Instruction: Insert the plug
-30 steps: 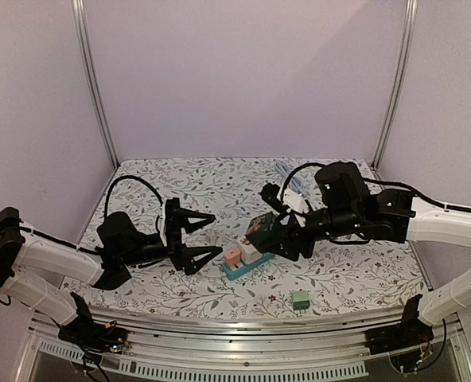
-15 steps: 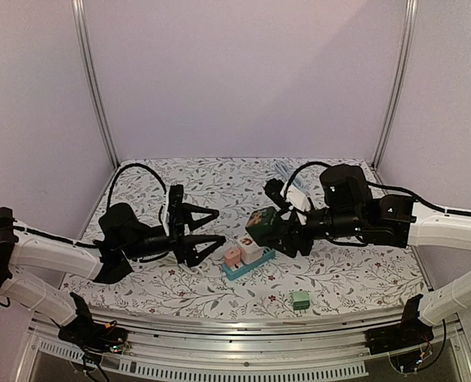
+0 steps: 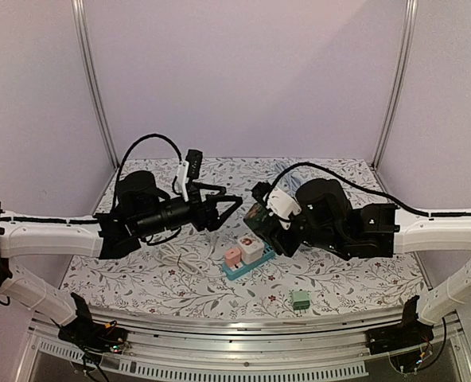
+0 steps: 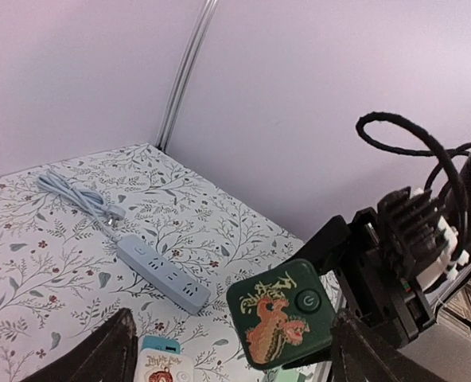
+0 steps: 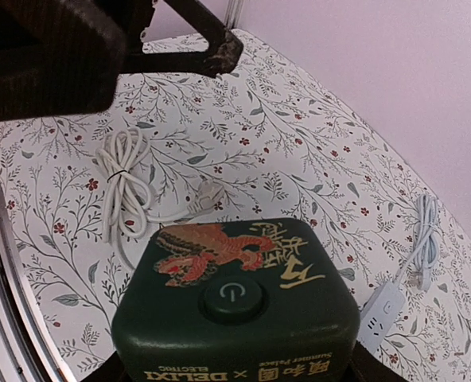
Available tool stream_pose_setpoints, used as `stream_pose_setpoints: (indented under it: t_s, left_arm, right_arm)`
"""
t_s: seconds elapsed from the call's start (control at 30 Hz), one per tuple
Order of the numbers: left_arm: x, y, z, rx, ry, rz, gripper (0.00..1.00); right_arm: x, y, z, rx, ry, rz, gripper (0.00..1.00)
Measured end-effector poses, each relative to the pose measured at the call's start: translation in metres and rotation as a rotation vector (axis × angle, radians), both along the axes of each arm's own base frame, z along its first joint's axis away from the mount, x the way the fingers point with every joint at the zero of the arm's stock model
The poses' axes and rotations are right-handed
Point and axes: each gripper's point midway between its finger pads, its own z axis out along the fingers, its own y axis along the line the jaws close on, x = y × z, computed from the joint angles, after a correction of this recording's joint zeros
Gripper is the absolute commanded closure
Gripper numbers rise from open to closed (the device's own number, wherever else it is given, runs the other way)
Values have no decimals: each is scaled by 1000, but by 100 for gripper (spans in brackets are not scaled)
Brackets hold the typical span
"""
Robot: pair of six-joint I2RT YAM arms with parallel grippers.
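My right gripper (image 3: 269,229) is shut on a dark green cube socket (image 3: 258,216) with a red dragon and a power button on its face (image 5: 234,296), and holds it above the table. My left gripper (image 3: 229,212) stands open just left of the cube. Its fingers (image 4: 100,350) stop just short of the cube (image 4: 287,322). The white plug (image 5: 208,193) lies on the table at the end of a coiled white cable (image 5: 122,179), below and between the arms (image 3: 180,259).
A grey power strip (image 4: 164,274) with its cord lies at the back of the floral table (image 5: 387,306). A pink cube (image 3: 232,256) and a white cube (image 3: 251,248) sit on a teal base under the green cube. A small green block (image 3: 301,299) lies near the front edge.
My left arm has risen and swung right, up to the green cube, with its jaws a little narrower. My right arm has carried the cube slightly left and toward the back of the table.
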Motion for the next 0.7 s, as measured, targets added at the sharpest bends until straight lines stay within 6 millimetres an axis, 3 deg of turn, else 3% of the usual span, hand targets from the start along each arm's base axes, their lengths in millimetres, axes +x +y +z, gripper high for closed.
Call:
stream_pose_setpoints:
  t_s: [0.2,0.43,0.7]
  left_arm:
    - [6,-25,8,52,81,-33,17]
    - [-3,-45,-29,148,191,-129,19]
    - [-22,-62,-37,174,237,-272,22]
  right_arm:
    - [5,4,1,-84,-84,-31,100]
    - [3,-2,-4,-163,-119,-27,100]
    - [-9,-1,-6,-241,-144,22,100]
